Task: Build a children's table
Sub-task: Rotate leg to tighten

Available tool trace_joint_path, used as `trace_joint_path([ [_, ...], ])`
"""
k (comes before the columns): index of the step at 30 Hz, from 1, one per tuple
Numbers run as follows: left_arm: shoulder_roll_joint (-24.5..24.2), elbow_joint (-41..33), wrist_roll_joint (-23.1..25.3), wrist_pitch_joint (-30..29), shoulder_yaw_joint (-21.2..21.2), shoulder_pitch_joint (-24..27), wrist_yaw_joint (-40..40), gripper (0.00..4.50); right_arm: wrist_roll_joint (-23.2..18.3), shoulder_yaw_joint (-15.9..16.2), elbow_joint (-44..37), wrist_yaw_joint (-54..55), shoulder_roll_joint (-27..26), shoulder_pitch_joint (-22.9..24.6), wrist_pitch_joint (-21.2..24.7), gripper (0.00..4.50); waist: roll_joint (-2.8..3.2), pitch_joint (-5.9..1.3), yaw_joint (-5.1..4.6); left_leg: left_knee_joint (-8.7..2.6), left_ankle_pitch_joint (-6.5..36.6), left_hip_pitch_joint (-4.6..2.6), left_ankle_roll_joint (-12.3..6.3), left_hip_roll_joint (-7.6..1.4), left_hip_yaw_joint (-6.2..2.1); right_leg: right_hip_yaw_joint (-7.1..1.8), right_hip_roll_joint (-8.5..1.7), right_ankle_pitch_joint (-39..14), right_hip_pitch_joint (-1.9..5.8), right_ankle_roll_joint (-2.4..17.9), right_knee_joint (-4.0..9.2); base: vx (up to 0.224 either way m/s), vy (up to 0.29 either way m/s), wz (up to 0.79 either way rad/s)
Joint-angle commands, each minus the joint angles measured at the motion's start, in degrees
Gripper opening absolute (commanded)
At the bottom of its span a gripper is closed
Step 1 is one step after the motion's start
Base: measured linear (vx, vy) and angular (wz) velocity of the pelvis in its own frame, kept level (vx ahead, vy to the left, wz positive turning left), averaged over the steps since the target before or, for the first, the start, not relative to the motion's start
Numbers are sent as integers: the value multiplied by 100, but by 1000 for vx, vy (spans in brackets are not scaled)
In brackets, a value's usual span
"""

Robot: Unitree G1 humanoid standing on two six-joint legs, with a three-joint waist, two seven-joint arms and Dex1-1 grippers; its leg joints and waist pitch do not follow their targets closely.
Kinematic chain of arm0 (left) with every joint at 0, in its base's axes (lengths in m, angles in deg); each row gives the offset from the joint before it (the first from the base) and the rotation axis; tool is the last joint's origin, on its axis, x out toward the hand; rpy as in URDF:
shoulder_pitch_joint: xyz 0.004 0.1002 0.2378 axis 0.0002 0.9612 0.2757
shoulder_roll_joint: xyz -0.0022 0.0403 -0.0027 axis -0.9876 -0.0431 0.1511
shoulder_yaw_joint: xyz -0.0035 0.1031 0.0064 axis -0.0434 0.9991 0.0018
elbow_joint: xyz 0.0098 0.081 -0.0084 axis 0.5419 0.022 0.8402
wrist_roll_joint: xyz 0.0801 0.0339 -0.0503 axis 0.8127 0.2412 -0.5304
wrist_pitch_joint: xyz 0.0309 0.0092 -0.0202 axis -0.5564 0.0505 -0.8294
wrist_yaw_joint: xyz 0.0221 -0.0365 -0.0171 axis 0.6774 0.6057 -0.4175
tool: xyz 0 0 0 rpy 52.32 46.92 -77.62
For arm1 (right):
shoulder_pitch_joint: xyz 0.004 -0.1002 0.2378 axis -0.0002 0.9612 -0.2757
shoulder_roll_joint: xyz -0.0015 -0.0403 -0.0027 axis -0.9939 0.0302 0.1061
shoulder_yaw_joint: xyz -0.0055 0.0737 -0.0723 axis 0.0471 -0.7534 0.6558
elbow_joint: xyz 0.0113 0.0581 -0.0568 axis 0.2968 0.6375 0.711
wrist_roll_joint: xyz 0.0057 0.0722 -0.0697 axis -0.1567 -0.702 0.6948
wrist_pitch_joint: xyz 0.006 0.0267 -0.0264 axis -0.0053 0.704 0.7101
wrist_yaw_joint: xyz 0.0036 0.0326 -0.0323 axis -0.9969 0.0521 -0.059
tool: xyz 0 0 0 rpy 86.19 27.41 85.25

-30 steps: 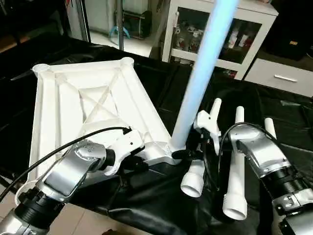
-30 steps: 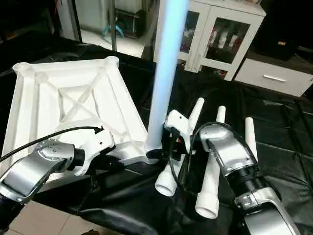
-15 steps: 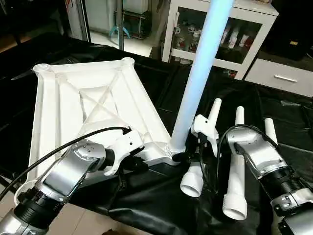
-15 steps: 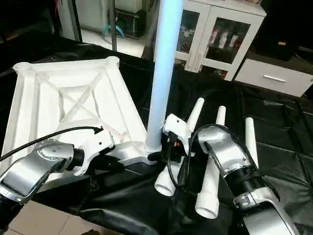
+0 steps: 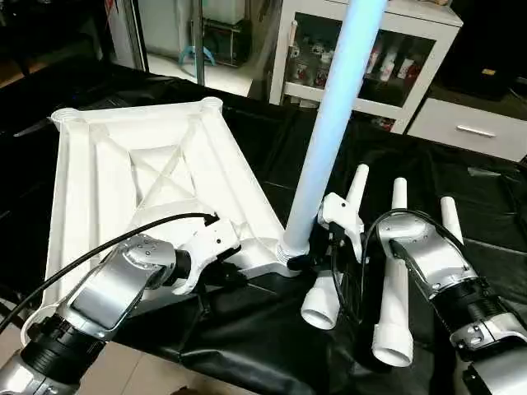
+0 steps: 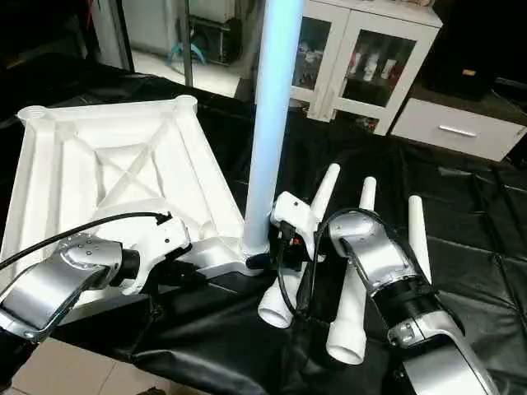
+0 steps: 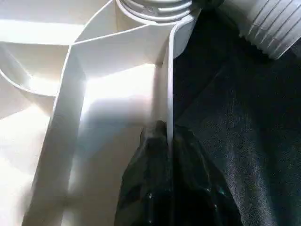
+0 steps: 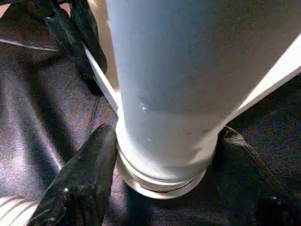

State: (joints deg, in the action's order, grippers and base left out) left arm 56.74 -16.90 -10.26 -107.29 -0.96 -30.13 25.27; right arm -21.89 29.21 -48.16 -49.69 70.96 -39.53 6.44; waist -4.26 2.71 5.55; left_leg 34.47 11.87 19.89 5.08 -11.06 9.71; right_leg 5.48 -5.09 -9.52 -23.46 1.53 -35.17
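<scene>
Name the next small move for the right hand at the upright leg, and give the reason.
Probably close the right hand on the upright leg just above its base and keep turning it into the corner socket. The fingers flank the leg's foot, thread rings show there, and the left hand pinches the tabletop rim, bracing it.

No text, label, brand, number or sign can be read anywhere; the items behind the cabinet (image 5: 366, 62) glass are too small to make out.
</scene>
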Motion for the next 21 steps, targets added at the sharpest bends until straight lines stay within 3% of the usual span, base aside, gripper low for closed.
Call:
trace_joint_path([
  [1, 215, -10, -113, 27, -6, -84, -32, 0, -23, -136, 140, 400, -208, 7, 49, 272, 82, -307, -18, -467, 1172, 0, -1, -227, -57, -329, -356, -1697, 294, 973, 420, 0, 0, 0],
  [4, 854, 395, -93, -103, -308, -203, -774, 0, -265, -678, 454, 1604, -906, 15, 228, 272, 72, -313, -79, -481, 1147, 30, 140, -220, -77, -323, -364, -1827, 316, 914, 418, 0, 0, 0],
  [7, 1321, 762, -43, -163, -542, -337, -1366, 0, -396, -943, 679, 2292, -1352, 13, 176, 272, 45, -335, -102, -462, 1052, 24, 101, -198, -61, -326, -371, -1766, 315, 880, 424, 0, 0, 0],
  [9, 1504, 906, -28, -214, -629, -411, -1591, 0, -419, -1023, 798, 2614, -1561, -7, 122, 272, 60, -336, -84, -459, 950, 19, 35, -188, -55, -325, -375, -1765, 308, 867, 433, 0, 0, 0],
  [10, 1876, 1235, 21, -251, -842, -585, -2114, 0, -371, -1146, 1090, 3331, -1969, -100, 14, 272, 63, -357, -83, -449, 808, 33, -3, -195, -48, -328, -374, -1605, 318, 880, 404, 0, 0, 0],
  [11, 1876, 1235, 21, -251, -842, -585, -2114, 0, -371, -1146, 1090, 3331, -1969, -100, 14, 272, 70, -346, -96, -448, 769, 27, -16, -186, -29, -334, -365, -1559, 287, 903, 416, 0, 0, 0],
  [12, 1976, 1338, 46, -251, -904, -638, -2257, 0, -325, -1196, 1190, 3562, -2090, -140, -20, 272, 71, -354, -84, -455, 755, 35, -6, -183, -46, -318, -367, -1592, 318, 887, 409, 0, 0, 0],
  [14, 2156, 1526, 124, -193, -1010, -727, -2596, 0, -257, -1288, 1394, 4070, -2283, -224, -69, 272, 95, -355, -98, -456, 676, 32, -23, -179, -31, -327, -351, -1437, 290, 900, 402, 0, 0, 0],
  [16, 2541, 1968, 388, -26, -1155, -941, -3339, 0, 26, -1461, 1889, 5381, -2695, -439, -219, 272, 88, -362, -100, -456, 725, 10, 19, -174, -24, -319, -349, -1463, 275, 862, 406, 0, 0, 0],
  [19, 2635, 2099, 502, 28, -1145, -1008, -3535, 0, 125, -1489, 2023, 5725, -2822, -504, -282, 271, 92, -365, -75, -466, 767, 9, 28, -176, -29, -314, -355, -1449, 277, 758, 403, 0, 0, 0],
  [21, 2706, 2113, 636, 19, -1066, -1055, -3643, 0, 84, -1508, 2072, 5719, -3054, -589, -412, 271, 60, -377, -57, -459, 672, 16, -41, -173, -21, -313, -352, -1156, 287, 739, 371, 0, 0, 0],
])
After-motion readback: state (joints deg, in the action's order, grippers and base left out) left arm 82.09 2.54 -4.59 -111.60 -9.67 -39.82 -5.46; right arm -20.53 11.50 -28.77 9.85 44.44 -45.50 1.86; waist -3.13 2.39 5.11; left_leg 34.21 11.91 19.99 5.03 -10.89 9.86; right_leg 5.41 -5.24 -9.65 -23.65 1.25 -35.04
